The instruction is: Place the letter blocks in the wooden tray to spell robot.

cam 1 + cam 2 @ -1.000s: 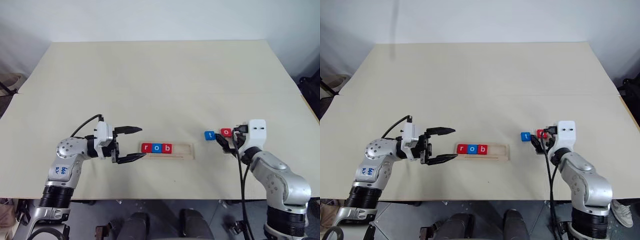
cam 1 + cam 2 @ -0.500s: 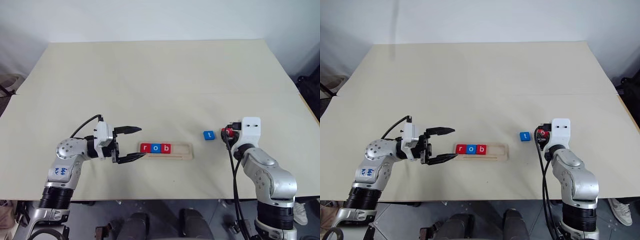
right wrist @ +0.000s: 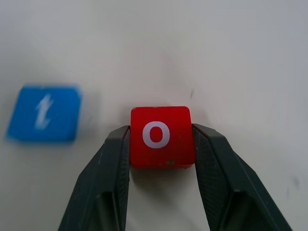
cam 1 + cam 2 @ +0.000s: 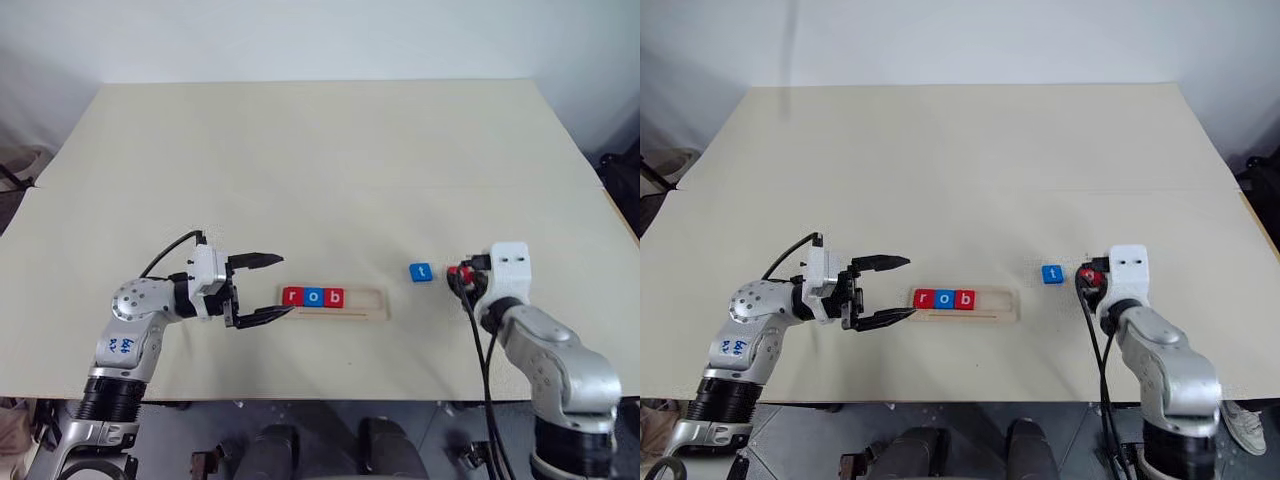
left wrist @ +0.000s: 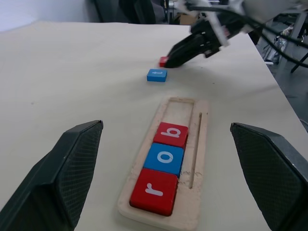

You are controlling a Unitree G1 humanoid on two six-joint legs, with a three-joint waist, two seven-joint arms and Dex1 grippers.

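The wooden tray (image 4: 366, 301) lies near the table's front edge. Its left part holds a red r (image 4: 292, 296), a blue o (image 4: 313, 296) and a red b (image 4: 335, 296) side by side. Its right part is bare. A blue t block (image 4: 420, 271) lies flat on the table to the right of the tray. Just right of the t, my right gripper (image 3: 161, 131) is shut on a red o block (image 3: 161, 135), one finger on each side. My left gripper (image 4: 286, 284) stands open at the tray's left end, holding nothing.
The pale table (image 4: 320, 160) stretches far behind the tray, and its front edge runs close below both arms. A black cable (image 4: 485, 360) hangs beside my right forearm.
My right gripper has shut on the red o block and drawn it slightly toward the front and to the right, away from the blue t. The left arm has not moved.
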